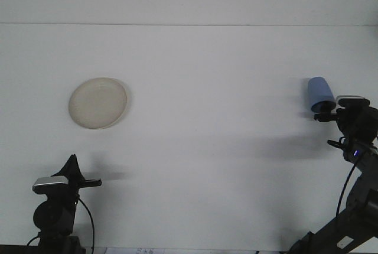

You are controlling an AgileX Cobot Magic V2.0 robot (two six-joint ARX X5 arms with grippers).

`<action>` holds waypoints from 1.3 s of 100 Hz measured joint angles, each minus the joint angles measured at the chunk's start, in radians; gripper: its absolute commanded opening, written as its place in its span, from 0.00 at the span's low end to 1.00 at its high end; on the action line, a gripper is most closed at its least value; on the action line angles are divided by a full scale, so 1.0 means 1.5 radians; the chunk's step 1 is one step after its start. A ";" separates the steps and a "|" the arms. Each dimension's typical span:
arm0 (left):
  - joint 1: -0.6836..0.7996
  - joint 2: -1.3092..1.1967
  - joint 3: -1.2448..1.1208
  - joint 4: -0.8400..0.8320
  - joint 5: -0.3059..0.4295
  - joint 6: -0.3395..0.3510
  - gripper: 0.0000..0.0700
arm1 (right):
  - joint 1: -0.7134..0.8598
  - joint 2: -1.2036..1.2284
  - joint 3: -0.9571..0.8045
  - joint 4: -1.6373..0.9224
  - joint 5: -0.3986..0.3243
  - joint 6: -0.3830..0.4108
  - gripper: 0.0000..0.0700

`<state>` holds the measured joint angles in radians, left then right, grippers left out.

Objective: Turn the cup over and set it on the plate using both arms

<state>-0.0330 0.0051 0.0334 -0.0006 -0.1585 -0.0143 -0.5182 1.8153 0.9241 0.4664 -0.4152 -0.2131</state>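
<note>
Seen from the front, a blue cup [319, 93] lies on its side at the far right of the white bench [212, 147], well apart from the cream plate [98, 103] lying at the left. The right gripper [323, 114] sits against the cup's lower edge, its state impossible to tell, while the left gripper [88, 181] rests low at the near left, closed.

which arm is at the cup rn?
The right gripper, touching the blue plastic cup. The left gripper sits parked below the round cream plate.
</note>
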 measured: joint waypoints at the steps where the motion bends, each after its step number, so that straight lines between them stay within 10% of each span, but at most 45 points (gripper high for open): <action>1: 0.000 0.000 0.000 0.000 0.000 0.000 0.02 | 0.000 0.004 0.004 0.001 -0.003 0.000 0.60; 33: 0.000 0.000 0.000 0.000 0.000 0.000 0.02 | 0.005 0.082 0.062 0.050 -0.062 -0.005 0.00; 73: 0.000 0.000 0.000 0.000 0.000 0.000 0.02 | 0.011 0.029 0.063 -0.026 -0.099 0.089 0.00; 101: 0.000 0.000 0.000 0.000 0.000 0.000 0.02 | 0.111 -0.238 0.063 -0.323 0.022 0.209 0.00; 130: 0.000 0.000 0.000 0.000 0.000 0.000 0.02 | 0.368 -0.433 0.161 -0.761 0.104 0.201 0.00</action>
<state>-0.0330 0.0051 0.0334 -0.0006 -0.1585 -0.0147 0.0338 1.1652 1.1656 -0.6758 -0.2600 0.0891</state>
